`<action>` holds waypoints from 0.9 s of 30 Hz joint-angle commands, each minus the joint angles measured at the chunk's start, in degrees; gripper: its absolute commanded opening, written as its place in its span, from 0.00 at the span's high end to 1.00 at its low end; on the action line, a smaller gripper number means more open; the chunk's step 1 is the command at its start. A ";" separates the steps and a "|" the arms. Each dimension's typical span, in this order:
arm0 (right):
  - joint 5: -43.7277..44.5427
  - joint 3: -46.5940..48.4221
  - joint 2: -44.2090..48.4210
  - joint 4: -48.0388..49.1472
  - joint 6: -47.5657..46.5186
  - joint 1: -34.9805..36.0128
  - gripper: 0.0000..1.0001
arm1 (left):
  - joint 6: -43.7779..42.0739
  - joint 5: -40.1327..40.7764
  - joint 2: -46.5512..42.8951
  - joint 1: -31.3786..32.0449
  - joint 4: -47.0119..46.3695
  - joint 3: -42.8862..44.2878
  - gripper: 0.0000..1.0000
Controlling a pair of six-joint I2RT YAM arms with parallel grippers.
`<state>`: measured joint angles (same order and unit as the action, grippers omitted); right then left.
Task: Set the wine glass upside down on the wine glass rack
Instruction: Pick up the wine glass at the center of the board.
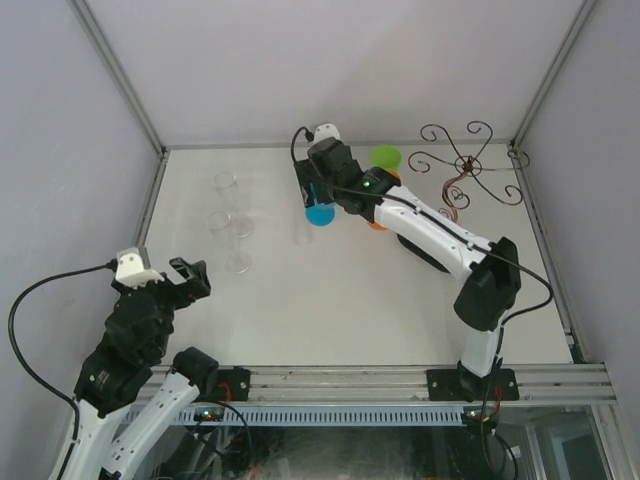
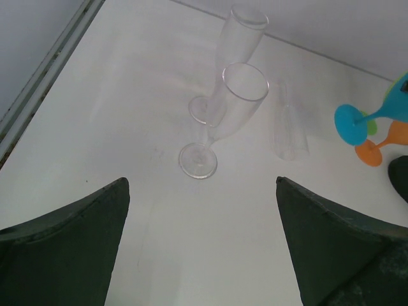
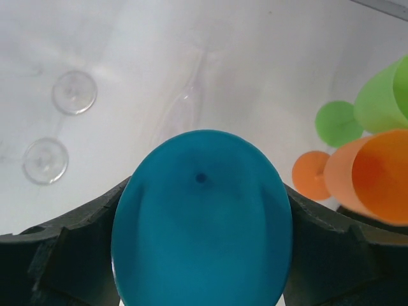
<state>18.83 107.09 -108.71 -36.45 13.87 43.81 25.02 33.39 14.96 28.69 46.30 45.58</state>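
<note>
While the left gripper (image 1: 190, 280) hangs over the near-left corner with its dark matte fingers (image 2: 64, 248) spread wide and nothing between them, the interesting stuff sits further right. First come two clear flutes (image 2: 239, 95), tall, narrow and glossy, standing upright on round feet on the smooth white table (image 1: 350, 310). Just right of them is a third see-through piece (image 2: 287, 124), so faint I can't tell how it stands.

Next is the blue wine glass (image 1: 320, 212), opaque with a plastic-looking sheen. The right gripper (image 1: 316, 198) is clamped on its rounded bowl (image 3: 203, 191), one finger pressed to each side. It's held mid-table toward the back, tilted, with its flat round foot (image 2: 354, 124) facing the left wrist camera. Its stem is in plain sight.

A green glass (image 3: 376, 102) and an orange glass (image 3: 376, 178) stand beside it, both cut off at the frame edge.

Far right, in the back corner, is the wine glass rack (image 1: 468, 165), thin dark-brown wire with curly scroll arms. It's well apart from the blue glass, and the base is hard to make out.
</note>
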 commanded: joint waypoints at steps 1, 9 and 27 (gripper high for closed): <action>4.32 -5.39 9.07 2.21 -0.01 3.22 0.33 | 1.14 1.46 -2.25 -0.56 -2.25 2.71 0.00; 6.52 -15.29 19.23 4.65 2.28 9.64 0.33 | -6.70 -2.41 -1.65 -0.56 -1.25 9.18 0.00; 11.56 -20.59 29.86 0.06 11.40 18.53 0.35 | -11.89 -13.15 0.79 -0.56 -2.18 17.69 0.00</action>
<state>29.56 87.53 -81.91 -37.76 21.63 61.93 14.50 24.08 12.97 28.64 45.82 60.31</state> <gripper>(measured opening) 0.731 0.996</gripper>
